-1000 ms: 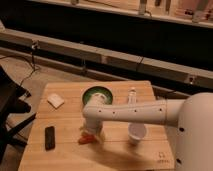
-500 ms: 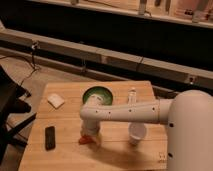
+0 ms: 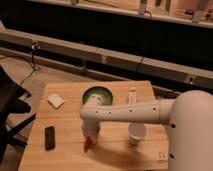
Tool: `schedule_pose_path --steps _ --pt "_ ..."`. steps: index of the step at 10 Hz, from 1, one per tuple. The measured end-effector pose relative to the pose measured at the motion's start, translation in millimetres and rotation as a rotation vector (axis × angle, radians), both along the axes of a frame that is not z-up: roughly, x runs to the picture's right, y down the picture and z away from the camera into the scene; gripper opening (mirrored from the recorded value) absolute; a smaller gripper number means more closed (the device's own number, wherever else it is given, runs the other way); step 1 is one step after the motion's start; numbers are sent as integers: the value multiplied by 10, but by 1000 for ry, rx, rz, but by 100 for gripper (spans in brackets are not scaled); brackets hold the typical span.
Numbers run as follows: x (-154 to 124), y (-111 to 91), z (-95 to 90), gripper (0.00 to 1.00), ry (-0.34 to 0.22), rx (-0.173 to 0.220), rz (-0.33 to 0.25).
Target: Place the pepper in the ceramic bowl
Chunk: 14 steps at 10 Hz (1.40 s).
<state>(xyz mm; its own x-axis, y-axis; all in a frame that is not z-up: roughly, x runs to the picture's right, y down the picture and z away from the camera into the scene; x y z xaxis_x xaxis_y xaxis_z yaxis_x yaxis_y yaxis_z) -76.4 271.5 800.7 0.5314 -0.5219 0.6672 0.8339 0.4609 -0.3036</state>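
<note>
The pepper (image 3: 88,145) is small and red-orange and is tipped up at my gripper's lower end, near the wooden table's front, left of centre. My gripper (image 3: 89,137) points down right over it, and its lower end covers the pepper's top. The white arm (image 3: 135,111) reaches in from the right. The ceramic bowl (image 3: 98,93), green inside with a dark rim, stands behind the gripper towards the table's back. The arm's elbow hides part of its front edge.
A black rectangular block (image 3: 50,137) lies left of the pepper. A white plastic cup (image 3: 136,134) stands to its right, under the arm. A white pad (image 3: 56,101) lies at the back left. A small white upright item (image 3: 132,95) stands right of the bowl.
The arm has swung further over the table and the gripper has come down over the pepper. The pepper has tipped more upright; the bowl, cup and block stay where they were.
</note>
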Motion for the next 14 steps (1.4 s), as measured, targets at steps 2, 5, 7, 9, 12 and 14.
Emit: schedule_pose_path --steps 2,5,7,9,12,14 --pt "28 -200 -123 0 -8 10 21" --pt "98 -365 -244 0 -12 26 47" --pt "121 -424 -242 0 -16 36 65" --pt "174 -622 -352 0 -17 46 92" --pt "234 -745 -404 0 -18 53 114" --pt "283 -823 -399 0 -21 61 141"
